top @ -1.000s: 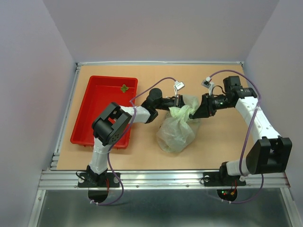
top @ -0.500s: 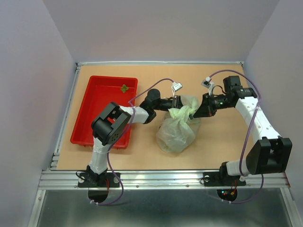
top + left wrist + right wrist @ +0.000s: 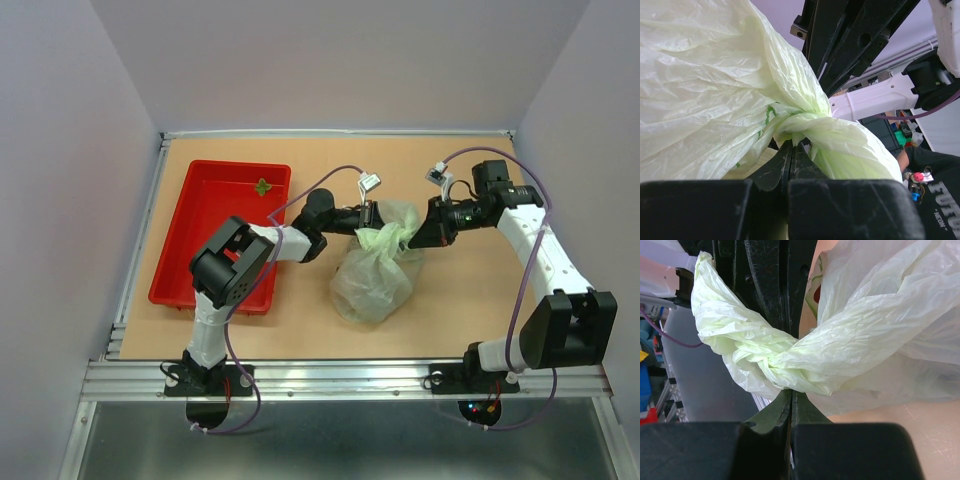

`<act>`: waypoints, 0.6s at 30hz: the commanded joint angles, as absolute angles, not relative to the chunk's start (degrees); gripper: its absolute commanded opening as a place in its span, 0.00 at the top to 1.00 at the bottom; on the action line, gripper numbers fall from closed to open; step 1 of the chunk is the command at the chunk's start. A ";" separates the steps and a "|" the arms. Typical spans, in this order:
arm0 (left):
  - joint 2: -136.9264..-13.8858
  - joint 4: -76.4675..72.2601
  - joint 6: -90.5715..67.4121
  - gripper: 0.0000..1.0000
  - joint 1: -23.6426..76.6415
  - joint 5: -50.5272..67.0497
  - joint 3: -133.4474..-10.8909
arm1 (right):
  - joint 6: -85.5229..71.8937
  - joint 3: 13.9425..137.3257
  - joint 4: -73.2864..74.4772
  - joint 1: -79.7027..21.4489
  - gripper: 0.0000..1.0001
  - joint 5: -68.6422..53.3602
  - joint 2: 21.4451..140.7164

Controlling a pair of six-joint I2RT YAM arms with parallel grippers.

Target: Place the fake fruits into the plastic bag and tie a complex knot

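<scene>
Left end effector (image 3: 367,222), jaws pressed together, pinches the plastic bag (image 3: 372,280) at one side of the knot (image 3: 388,237). Right end effector (image 3: 413,238) is clamped on the opposite side. The left one has drawn slightly leftward since a second ago. The bag has barely shifted and rests mid-desk (image 3: 470,300), just right of a red tray (image 3: 200,240).

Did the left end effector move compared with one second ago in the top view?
Yes, slightly: the left end effector shifted leftward, toward the red tray, shut on the plastic bag.
</scene>
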State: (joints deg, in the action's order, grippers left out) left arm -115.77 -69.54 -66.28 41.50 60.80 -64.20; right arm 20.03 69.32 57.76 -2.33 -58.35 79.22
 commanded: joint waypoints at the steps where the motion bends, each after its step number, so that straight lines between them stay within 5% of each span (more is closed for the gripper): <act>1: -112.15 -75.14 -66.88 1.00 41.04 60.38 -65.48 | 21.71 71.28 56.87 -2.37 1.00 -59.94 79.36; 7: -112.50 -75.85 -67.06 1.00 41.92 61.00 -65.83 | 21.18 73.03 56.43 -2.37 0.66 -61.17 81.30; 15: -113.11 -77.17 -67.76 1.00 43.15 61.08 -66.27 | 21.01 73.83 55.64 -2.37 0.67 -62.49 82.71; 18: -113.47 -77.08 -67.94 1.00 43.51 61.35 -66.62 | 20.83 74.09 55.37 -2.37 0.75 -63.72 82.71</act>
State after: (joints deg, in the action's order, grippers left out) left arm -115.77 -71.83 -67.53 41.85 60.34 -64.23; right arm 20.73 70.02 57.82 -2.33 -60.97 82.63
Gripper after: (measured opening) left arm 0.019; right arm 0.290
